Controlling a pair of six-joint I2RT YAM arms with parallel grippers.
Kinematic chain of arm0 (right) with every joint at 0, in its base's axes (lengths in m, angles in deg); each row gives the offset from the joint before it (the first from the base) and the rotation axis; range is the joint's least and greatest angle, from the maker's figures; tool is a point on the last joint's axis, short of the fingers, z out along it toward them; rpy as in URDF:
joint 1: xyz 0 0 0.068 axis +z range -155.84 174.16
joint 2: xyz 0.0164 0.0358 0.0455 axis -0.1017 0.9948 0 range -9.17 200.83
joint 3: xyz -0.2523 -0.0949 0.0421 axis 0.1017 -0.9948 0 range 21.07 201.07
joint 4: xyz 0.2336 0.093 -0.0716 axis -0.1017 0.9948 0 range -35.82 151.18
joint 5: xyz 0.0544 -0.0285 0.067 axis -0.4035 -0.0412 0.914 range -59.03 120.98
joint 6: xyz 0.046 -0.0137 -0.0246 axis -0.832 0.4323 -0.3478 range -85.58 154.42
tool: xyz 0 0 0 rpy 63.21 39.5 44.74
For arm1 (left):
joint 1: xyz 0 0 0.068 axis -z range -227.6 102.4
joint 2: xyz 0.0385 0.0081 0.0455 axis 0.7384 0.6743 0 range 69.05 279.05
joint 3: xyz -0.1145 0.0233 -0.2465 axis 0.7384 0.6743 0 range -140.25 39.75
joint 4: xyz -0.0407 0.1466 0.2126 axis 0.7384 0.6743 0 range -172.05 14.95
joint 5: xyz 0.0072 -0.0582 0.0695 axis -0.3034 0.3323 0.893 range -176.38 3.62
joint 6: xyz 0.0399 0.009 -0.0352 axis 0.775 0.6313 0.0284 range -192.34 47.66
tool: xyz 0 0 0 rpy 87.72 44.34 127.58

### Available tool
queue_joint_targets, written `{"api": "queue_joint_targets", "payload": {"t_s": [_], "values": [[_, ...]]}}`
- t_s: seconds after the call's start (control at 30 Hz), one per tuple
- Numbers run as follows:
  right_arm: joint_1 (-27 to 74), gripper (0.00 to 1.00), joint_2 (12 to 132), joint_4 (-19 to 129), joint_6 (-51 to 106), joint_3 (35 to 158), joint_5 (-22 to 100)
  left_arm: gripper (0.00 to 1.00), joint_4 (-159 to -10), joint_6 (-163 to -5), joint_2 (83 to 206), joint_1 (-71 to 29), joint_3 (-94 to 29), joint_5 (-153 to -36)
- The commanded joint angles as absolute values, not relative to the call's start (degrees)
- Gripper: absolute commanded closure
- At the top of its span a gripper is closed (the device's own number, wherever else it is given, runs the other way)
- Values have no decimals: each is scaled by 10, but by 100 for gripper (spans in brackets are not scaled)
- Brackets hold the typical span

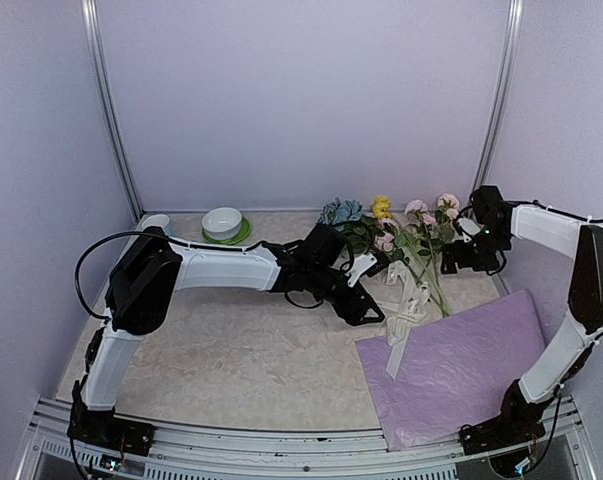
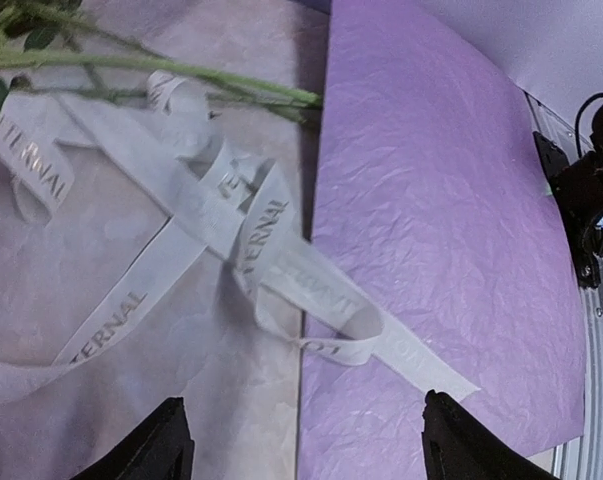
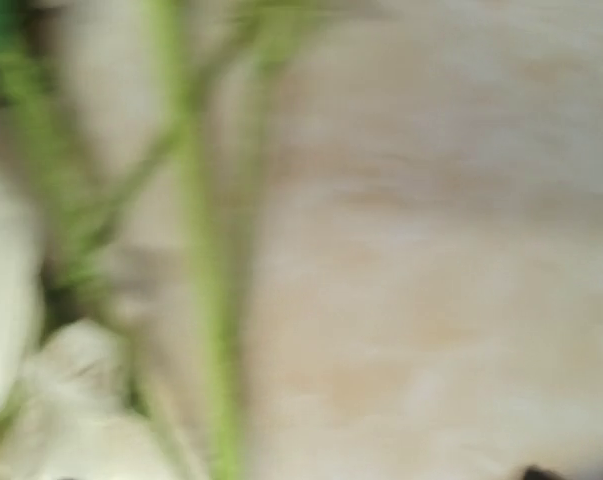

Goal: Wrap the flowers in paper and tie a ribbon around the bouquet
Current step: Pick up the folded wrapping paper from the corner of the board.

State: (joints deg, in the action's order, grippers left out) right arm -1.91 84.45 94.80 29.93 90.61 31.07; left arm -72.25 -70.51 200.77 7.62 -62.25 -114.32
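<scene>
While your left gripper [image 2: 303, 425] hangs spread near flat cream-white ribbon [image 2: 231, 230], right gripper [image 1: 459, 258] beside pink-and-yellow artificial flowers [image 1: 411, 225], its jaws spread wide.

A limp cream-white printed ribbon [image 2: 196, 215] is lying looped by thin green flower stems [image 2: 81, 60], its end trailing onto crinkly lilac paper [image 2: 451, 200].

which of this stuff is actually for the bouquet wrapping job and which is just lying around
For the job: flowers, lilac paper, cream ribbon.
Just lying about: white bowl on its green saucer, small pale cup at the back left.
</scene>
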Motion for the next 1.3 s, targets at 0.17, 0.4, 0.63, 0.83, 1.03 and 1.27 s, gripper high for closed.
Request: {"api": "queue_joint_targets", "payload": {"t_s": [0.17, 0.4, 0.63, 0.83, 1.03, 1.27], "values": [[-32, 0, 692, 907, 125, 804, 202, 24, -674, -686, 2042, 104, -614, -1084], [-130, 0, 534, 969, -28, 657, 199, 23, -680, -677, 2051, 107, -602, -1049], [-249, 0, 477, 975, -93, 610, 214, 21, -678, -664, 2042, 108, -581, -1045], [-250, 0, 544, 848, -64, 572, 267, 21, -688, -657, 2010, 100, -550, -1054], [-211, 11, 623, 729, 2, 573, 347, 20, -714, -664, 1987, 79, -563, -1105], [-168, 11, 673, 708, 30, 595, 365, 17, -755, -759, 2127, 99, -825, -1250]]}}
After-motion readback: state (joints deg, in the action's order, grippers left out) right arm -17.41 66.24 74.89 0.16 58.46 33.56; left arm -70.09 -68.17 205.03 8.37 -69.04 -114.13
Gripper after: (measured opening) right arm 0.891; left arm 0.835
